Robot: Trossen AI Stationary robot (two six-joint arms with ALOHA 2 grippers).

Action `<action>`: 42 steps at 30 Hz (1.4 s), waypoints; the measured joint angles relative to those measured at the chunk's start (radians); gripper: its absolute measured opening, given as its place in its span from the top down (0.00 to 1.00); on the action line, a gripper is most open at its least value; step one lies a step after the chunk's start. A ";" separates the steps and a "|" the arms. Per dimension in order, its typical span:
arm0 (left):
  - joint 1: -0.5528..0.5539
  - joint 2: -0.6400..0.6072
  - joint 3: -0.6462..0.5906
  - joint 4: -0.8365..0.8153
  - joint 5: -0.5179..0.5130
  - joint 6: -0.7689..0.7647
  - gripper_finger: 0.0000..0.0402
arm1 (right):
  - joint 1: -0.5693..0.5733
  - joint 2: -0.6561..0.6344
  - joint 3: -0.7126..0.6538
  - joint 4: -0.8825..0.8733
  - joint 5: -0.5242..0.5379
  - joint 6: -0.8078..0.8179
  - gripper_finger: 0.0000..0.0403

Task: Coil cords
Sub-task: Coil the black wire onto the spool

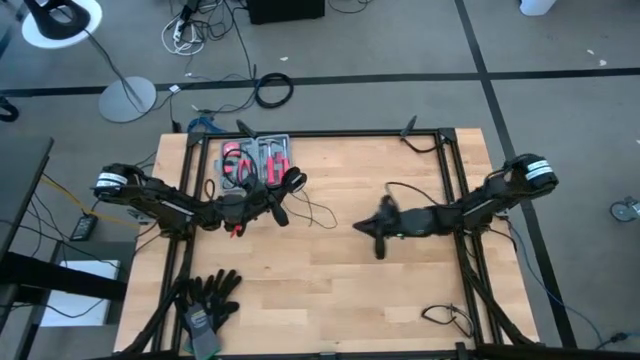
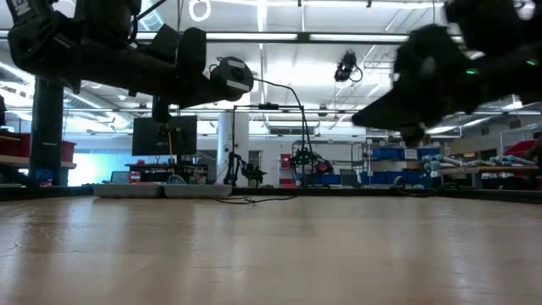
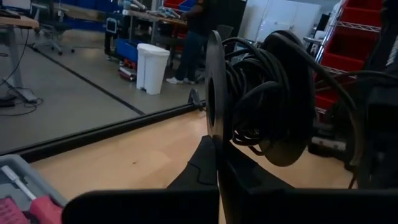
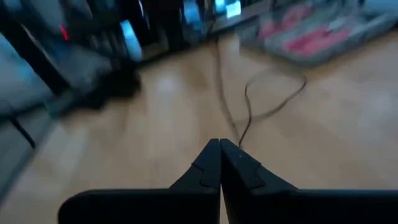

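Note:
A thin black cord is partly wound on a small black reel [image 3: 261,93], which has a round flange on each side. The reel is held up over the table's left middle [image 1: 291,182] by my left gripper [image 1: 276,203], which is shut. The loose cord [image 1: 320,212] trails from the reel onto the wooden table and lies there in slack loops [image 4: 273,99]. My right gripper [image 1: 362,228] is shut at mid-table, pointing toward the table's left. Its tips [image 4: 219,149] sit close to the cord's loose run. My left gripper pinches the thin edge of the reel's near flange [image 3: 214,134] between its two fingers. The fingers come at it about level, from the table's left. The reel stands on edge above the fingers, clear of the table, with cord wound around its hub. My right gripper is shut right beside the cord's loose run [image 4: 239,138]; I cannot tell whether it touches the cord.
A grey tray of red-handled tools [image 1: 255,160] sits at the far left of the table. Black gloves [image 1: 207,296] lie at the near left, and a pair of black-framed glasses [image 1: 445,318] at the near right. Black frame rails [image 1: 452,170] border the table.

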 joint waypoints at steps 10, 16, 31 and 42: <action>-0.006 0.000 0.008 0.017 -0.012 0.053 1.00 | -0.094 0.145 -0.058 0.340 0.210 0.077 0.95; -0.006 0.000 0.009 0.019 -0.021 0.050 1.00 | -0.133 0.215 0.098 0.337 0.072 -0.131 0.82; -0.007 0.000 0.009 0.016 -0.007 0.053 1.00 | -0.135 0.215 0.240 0.104 -0.101 -0.250 0.58; -0.007 0.000 0.009 0.015 -0.008 0.080 1.00 | -0.130 0.215 0.259 0.080 -0.076 -0.205 0.90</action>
